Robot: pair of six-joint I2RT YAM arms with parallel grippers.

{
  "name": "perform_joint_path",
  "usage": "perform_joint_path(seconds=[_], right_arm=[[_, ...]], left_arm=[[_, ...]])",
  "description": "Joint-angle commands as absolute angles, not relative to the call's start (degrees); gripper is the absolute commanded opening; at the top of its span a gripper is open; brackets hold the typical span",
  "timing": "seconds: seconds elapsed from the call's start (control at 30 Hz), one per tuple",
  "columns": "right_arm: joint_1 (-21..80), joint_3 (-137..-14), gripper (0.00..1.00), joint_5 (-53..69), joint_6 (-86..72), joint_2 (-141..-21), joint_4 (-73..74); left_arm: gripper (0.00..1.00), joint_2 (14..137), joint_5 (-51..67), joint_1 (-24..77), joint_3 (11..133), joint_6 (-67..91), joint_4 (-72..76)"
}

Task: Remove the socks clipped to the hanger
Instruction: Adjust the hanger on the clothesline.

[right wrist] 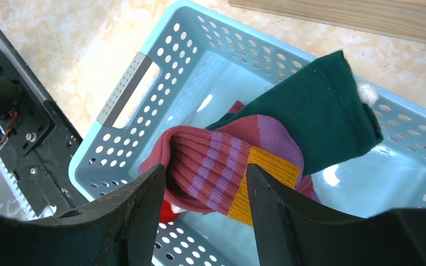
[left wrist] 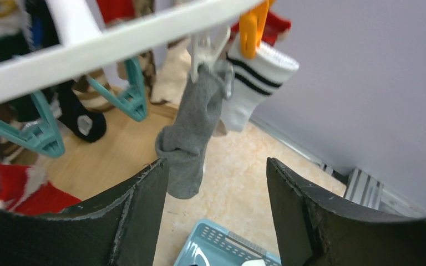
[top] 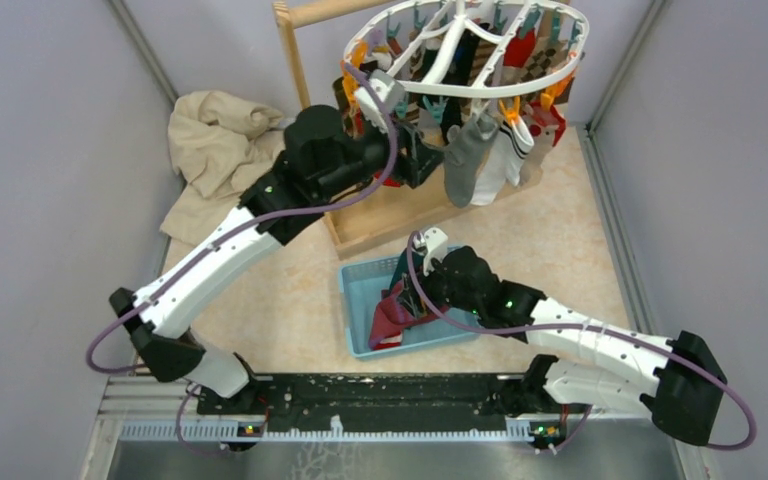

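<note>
Socks (top: 490, 160) hang clipped to the hanger (top: 447, 48); a grey sock (left wrist: 191, 127) dangles just ahead of my left gripper (left wrist: 216, 166) — jaws apart, empty; right gripper (right wrist: 205, 172) likewise, over the basket (right wrist: 127, 83); a shallow pinch may slip.

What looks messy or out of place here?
Only the large beige cloth: it lies crumpled in a heap by the left wall, beside the wooden stand, not in the blue basket where socks lie. Nothing looks spilled or broken.
</note>
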State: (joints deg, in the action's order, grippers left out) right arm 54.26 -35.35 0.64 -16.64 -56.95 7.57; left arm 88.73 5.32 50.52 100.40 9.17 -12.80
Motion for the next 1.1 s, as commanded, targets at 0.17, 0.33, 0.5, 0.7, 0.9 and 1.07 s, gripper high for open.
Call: perform_joint_path(seconds=[0.17,0.33,0.5,0.7,0.9,1.07], right_arm=[[54.49,-37.6,0.56,-1.62,-17.95,-54.2,6.64],[54.49,-38.38,0.56,-1.32,-17.91,-55.04,6.81],[54.49,-39.0,0.56,-0.87,-17.82,-54.97,7.33],[54.49,-39.38,0.56,-0.78,-17.75,-53.94,8.44],[54.49,-39.54,0.56,-0.27,-17.2,-53.71,9.1],[54.54,-39.73,0.56,-0.26,-16.67,-53.81,9.31]], left_arm=[[0.69,80.96,-13.83,50.36,98.37,7.01,-10.6],[0.67,85.23,-16.8,47.48,100.44,6.4,-11.05],[0.66,86.62,-19.11,45.06,97.35,4.69,-6.26],[0.65,86.67,-19.09,42.34,94.15,3.64,-2.37],[0.64,86.89,-19.88,41.66,94.18,2.66,-0.94],[0.64,85.57,-19.52,41.22,92.11,2.21,1.97]])
